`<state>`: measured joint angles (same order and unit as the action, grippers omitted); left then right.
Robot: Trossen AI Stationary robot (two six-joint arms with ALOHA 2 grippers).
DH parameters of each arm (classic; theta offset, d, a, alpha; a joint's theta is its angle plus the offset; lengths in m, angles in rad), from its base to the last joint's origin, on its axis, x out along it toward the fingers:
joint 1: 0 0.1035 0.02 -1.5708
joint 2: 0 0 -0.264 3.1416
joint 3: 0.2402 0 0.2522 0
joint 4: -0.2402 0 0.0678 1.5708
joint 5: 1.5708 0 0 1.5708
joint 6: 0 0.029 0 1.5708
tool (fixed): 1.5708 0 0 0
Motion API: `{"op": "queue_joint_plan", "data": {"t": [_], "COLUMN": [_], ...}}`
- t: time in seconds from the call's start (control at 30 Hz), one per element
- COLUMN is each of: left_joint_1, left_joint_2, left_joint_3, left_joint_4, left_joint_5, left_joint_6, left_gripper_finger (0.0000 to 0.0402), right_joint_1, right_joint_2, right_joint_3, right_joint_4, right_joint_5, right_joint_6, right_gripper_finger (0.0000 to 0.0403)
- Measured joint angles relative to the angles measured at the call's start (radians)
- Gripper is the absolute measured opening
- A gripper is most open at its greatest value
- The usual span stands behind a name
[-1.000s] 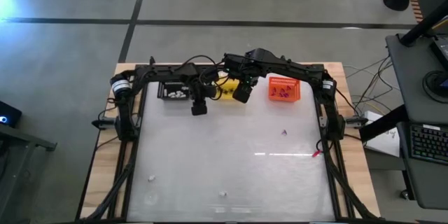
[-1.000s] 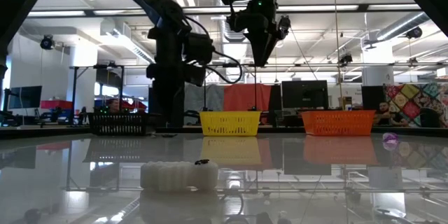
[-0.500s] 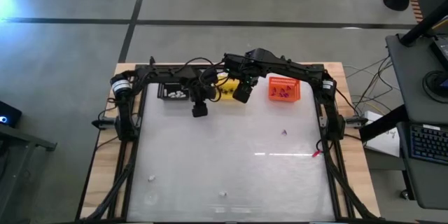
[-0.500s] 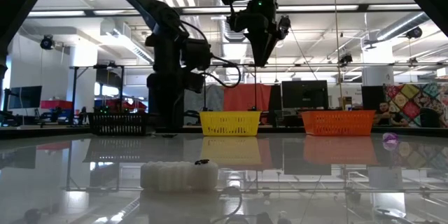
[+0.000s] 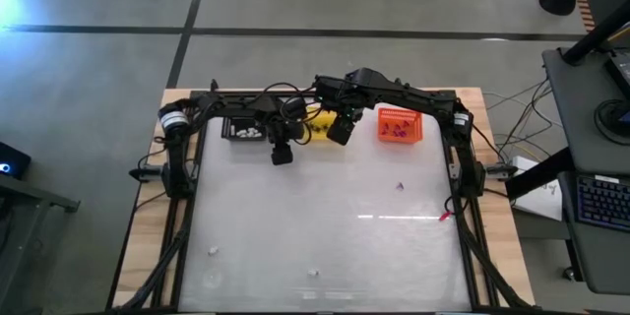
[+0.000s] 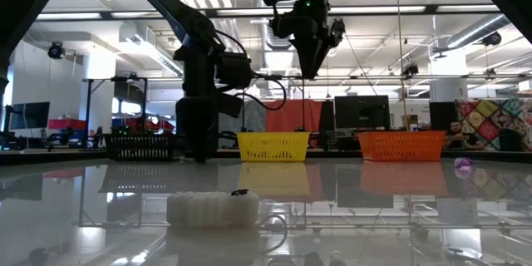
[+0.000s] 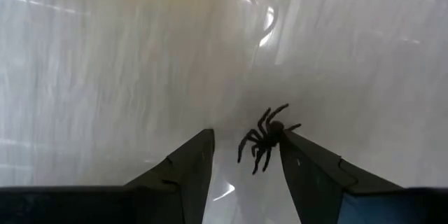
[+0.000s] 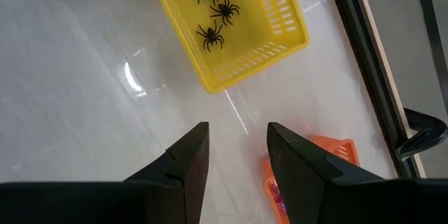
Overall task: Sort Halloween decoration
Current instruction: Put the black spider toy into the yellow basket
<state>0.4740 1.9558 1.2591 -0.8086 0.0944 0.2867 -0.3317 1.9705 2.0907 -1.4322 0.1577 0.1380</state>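
Note:
A black spider [image 7: 266, 140] lies on the glossy white table between the open fingers of my left gripper [image 7: 245, 155], close to one finger. This gripper [image 5: 281, 155] points down just in front of the black basket [image 5: 244, 128], low over the table in the low view [image 6: 199, 151]. My right gripper [image 5: 340, 134] hangs open and empty high above the yellow basket [image 8: 231, 21], which holds black spiders [image 8: 210, 36]. The orange basket [image 5: 398, 125] holds purple bits. My left gripper comes from above, pointing down, with the spider on the table between its fingers. The spider's legs [image 7: 278, 134] reach right up to the inner side of one finger [image 7: 301, 161]. Whether they touch, I cannot tell.
Loose white bits lie near the table's front left [image 5: 213, 251] and front middle [image 5: 313, 273]. A small dark bit [image 5: 400, 186] and a red piece [image 5: 445, 217] lie toward the right. The low view shows a white ribbed piece [image 6: 212, 208] close by and a purple bit [image 6: 463, 165].
My left gripper has come down toward the table in front of the black basket, still pointing down. My right gripper has kept still above the yellow basket.

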Motion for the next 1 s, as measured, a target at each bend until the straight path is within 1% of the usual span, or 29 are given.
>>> {"op": "queue_joint_plan", "data": {"t": [0.2, 0.3, 0.4, 0.53, 0.57, 0.73, 0.8, 1.0], "left_joint_1": [0.001, 0.002, 0.003, 0.003, 0.003, 0.007, 0.005, 0.009], "left_joint_2": [0.014, 0.015, 0.016, 0.013, 0.012, 0.008, 0.012, 0.009], "left_joint_3": [0.003, 0.003, 0.003, 0.003, 0.003, 0.024, 0.044, 0.142], "left_joint_4": [-0.002, -0.005, -0.014, -0.037, -0.044, -0.097, -0.146, -0.182], "left_joint_5": [0.0, 0.0, -0.004, -0.005, -0.001, 0.046, 0.064, 0.063], "left_joint_6": [0.002, 0.029, 0.061, 0.1, 0.104, 0.118, 0.119, 0.124], "left_gripper_finger": [0.0153, 0.014, 0.0102, 0.0021, 0.0012, 0.0005, 0.0003, 0.0001], "right_joint_1": [0.0, 0.0, 0.0, 0.0, 0.0, 0.0, 0.0, -0.003], "right_joint_2": [0.0, 0.0, 0.0, 0.0, 0.0, 0.0, 0.0, -0.012], "right_joint_3": [0.0, 0.0, 0.0, 0.0, 0.0, 0.0, 0.0, 0.0], "right_joint_4": [0.0, 0.0, 0.0, 0.0, 0.0, 0.0, 0.0, -0.012], "right_joint_5": [0.0, 0.0, 0.0, 0.0, 0.0, 0.0, 0.0, 0.0], "right_joint_6": [0.003, 0.007, 0.011, 0.012, 0.011, 0.01, 0.01, 0.011], "right_gripper_finger": [0.0139, 0.0139, 0.0139, 0.0139, 0.0139, 0.0139, 0.0139, 0.0139]}}
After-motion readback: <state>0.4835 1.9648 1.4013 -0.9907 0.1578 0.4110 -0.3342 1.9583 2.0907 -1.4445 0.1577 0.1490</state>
